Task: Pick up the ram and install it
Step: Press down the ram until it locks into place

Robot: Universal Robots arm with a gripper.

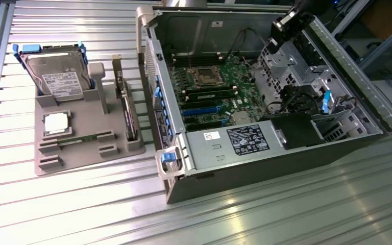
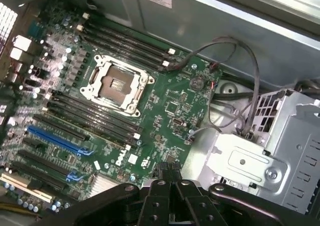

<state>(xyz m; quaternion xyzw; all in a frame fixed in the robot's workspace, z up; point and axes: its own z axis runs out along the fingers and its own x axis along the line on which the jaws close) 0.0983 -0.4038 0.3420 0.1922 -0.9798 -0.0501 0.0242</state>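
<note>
Slatted table (image 1: 80, 204), open case (image 1: 175, 191), ram (image 1: 213, 95) seated

The hand (image 2: 172, 178) is matte black throughout — angular linked bars with rounded ends, joined at round pivot pins, several with a small bright centre. Its two fingers are flat, narrow black plates. At the upper right of the exterior view, the hand (image 1: 293, 21) is a dark block — matte black.
</note>
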